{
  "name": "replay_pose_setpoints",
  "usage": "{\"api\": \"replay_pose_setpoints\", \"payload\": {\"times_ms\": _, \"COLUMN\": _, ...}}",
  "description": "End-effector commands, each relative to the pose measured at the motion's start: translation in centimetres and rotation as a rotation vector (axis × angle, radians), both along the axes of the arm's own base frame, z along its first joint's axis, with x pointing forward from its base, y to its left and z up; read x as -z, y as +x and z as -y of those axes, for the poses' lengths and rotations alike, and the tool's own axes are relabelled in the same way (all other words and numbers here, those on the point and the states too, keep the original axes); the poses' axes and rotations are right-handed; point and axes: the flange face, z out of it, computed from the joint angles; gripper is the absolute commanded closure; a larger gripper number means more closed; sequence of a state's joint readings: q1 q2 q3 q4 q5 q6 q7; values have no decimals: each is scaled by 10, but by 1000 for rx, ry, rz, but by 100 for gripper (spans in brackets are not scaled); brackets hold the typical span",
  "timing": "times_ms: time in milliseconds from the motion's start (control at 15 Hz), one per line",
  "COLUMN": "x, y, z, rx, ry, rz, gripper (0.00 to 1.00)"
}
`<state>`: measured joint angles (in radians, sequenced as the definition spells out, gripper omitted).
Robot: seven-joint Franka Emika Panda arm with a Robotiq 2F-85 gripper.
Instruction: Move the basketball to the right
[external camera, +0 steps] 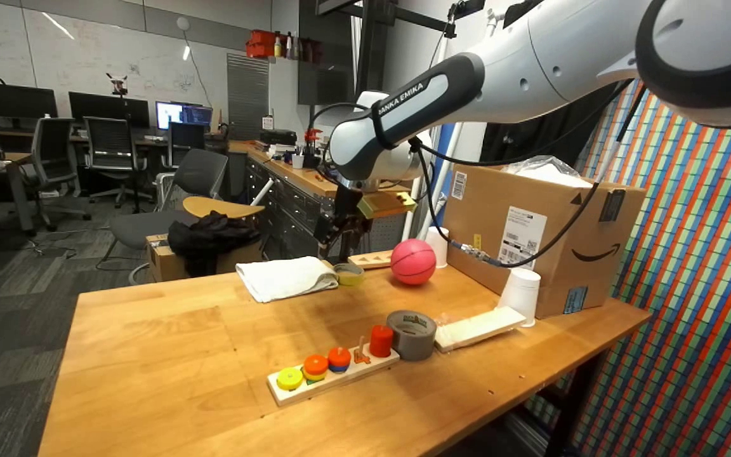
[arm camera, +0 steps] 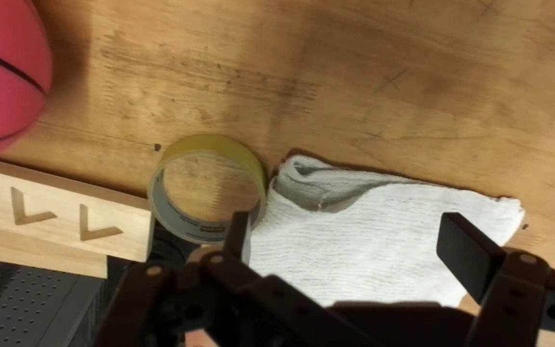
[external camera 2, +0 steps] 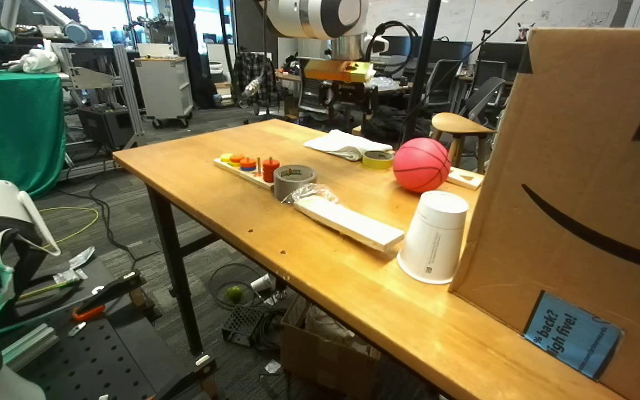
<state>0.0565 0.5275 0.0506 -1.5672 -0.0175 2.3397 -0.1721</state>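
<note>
The basketball (external camera: 413,261), pinkish-red with dark seams, rests on the wooden table near its back edge in an exterior view. It also shows in an exterior view (external camera 2: 421,165) behind a white cup. At the upper left of the wrist view, only part of the basketball (arm camera: 5,86) is in frame. My gripper (arm camera: 345,226) is open, its two fingers wide apart and nothing held between them. It hangs above the white cloth, off to one side of the ball and not touching it. In an exterior view the gripper (external camera 2: 350,105) is well above the tabletop.
By the ball lie a yellow tape roll (arm camera: 207,188), a white cloth (arm camera: 364,241) and a wooden block with cutouts (arm camera: 60,212). White cups (external camera: 521,295) and a large cardboard box (external camera: 530,235) stand nearby. A grey tape roll (external camera: 411,335), ring toy (external camera: 334,374) and white board (external camera: 480,328) lie farther off.
</note>
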Motion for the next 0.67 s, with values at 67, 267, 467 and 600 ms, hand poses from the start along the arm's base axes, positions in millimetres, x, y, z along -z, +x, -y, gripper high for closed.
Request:
{"api": "replay_pose_setpoints", "payload": {"times_ms": 67, "x": -3, "y": 21, "z": 48, "rx": 76, "ry": -19, "rz": 2, "gripper": 0}}
{"api": "replay_pose_setpoints", "payload": {"times_ms": 267, "x": -1, "y": 17, "z": 85, "rx": 144, "ry": -32, "rz": -17, "gripper": 0}}
{"api": "replay_pose_setpoints", "payload": {"times_ms": 467, "x": -12, "y": 2, "z": 136, "rx": 246, "ry": -54, "rz": -55, "gripper": 0}}
{"api": "replay_pose_setpoints", "payload": {"times_ms": 600, "x": -39, "y": -11, "z": 177, "rx": 321, "ry": -82, "rz": -10, "gripper": 0}}
